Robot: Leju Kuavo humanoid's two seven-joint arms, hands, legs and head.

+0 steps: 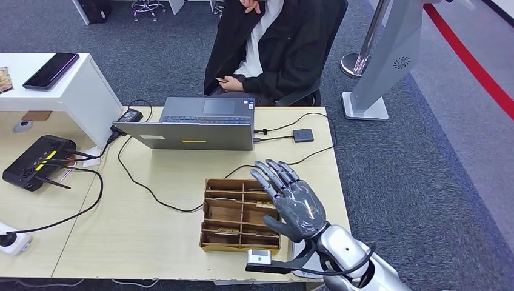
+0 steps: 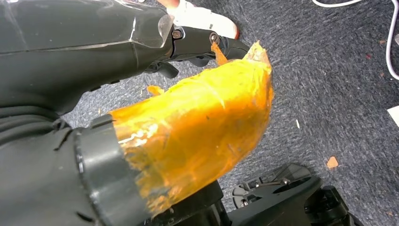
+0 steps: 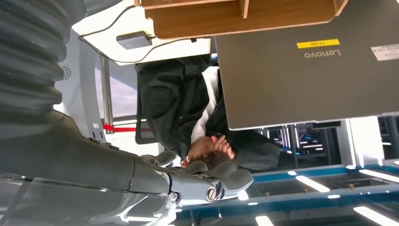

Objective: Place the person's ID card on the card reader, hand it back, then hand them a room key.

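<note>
Wooden organizer tray (image 1: 213, 213) at our right hand's (image 1: 291, 201) 9 o'clock holds thin cards (image 1: 227, 231), likely the room keys: light, stiff, slick, so we pinch an exposed edge. Right hand hovers flat, fingers spread, holding nothing; left hand's (image 2: 197, 44) state we cannot tell.

Wooden tray (image 1: 212, 213) — matt grey laptop (image 1: 194, 134)

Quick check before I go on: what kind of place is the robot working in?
Probably an office set up as a mock reception desk: a wooden desk with a laptop and a compartment tray, a seated person opposite, grey carpet.
</note>
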